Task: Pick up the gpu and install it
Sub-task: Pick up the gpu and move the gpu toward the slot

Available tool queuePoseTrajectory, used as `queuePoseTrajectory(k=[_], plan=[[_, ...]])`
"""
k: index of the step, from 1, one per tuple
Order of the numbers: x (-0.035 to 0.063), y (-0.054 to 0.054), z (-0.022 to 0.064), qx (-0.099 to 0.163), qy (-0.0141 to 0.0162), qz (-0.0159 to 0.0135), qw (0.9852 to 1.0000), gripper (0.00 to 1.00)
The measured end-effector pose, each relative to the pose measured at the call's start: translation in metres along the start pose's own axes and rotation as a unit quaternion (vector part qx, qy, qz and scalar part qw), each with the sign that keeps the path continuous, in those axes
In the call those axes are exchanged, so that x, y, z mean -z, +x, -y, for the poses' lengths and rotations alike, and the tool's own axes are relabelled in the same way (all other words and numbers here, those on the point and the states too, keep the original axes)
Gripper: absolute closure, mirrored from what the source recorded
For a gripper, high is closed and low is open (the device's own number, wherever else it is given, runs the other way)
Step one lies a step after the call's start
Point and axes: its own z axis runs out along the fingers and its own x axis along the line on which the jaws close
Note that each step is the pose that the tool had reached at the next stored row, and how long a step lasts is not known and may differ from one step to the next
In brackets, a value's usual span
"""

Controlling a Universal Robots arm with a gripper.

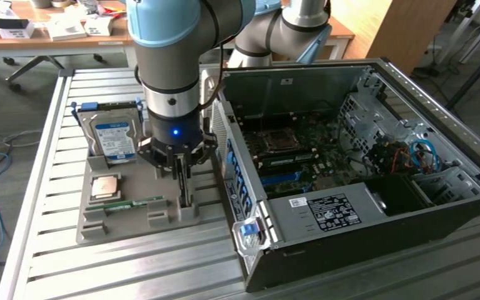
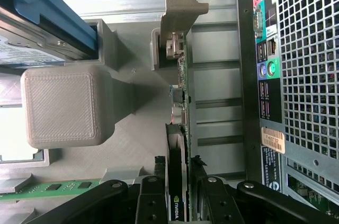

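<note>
1. The gripper (image 2: pixel 179 168) is seen lowered over the grey tray (image 1: pixel 140 219), part-way closed; its dark fingers (image 2: pixel 159 173) are pressed against the two faces of the gpu (image 2: pixel 181 108), so the card is clamped between them with no gap seen on either side.
2. In the exterior view the gpu is placed directly beneath the wrist, at 6 o'clock from it, on the tray's 3 o'clock edge; the open computer case (image 1: pixel 374 162) is found just beside it at 3 o'clock, the hard drive (image 1: pixel 113 139) at 10 o'clock, the memory stick (image 1: pixel 135 204) at 8 o'clock.
3. The card is held near its middle; one end, with its grey metal bracket (image 2: pixel 180 9), is seen seated in the tray's holder, away from the fingers.
4. The gpu is shown upright on its long edge, thin and flat; a green-brown board edge dotted with small parts is visible, a black cover with pale lettering is caught between the fingers, and the bracket is bent over at its tip.
</note>
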Motion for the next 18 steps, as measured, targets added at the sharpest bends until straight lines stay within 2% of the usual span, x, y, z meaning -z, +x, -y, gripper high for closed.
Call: queuePoseTrajectory(k=[3, 4, 14, 18], plan=[[0.0, 0.0, 0.0, 0.0, 0.0, 0.0, 1.0, 0.69], [0.0, 0.0, 0.0, 0.0, 0.0, -0.0001, 1.0, 0.74], [0.0, 0.0, 0.0, 0.0, 0.0, 0.0, 1.0, 0.74], [0.0, 0.0001, 0.0, 0.009, -0.0002, -0.0004, 1.0, 0.74]])
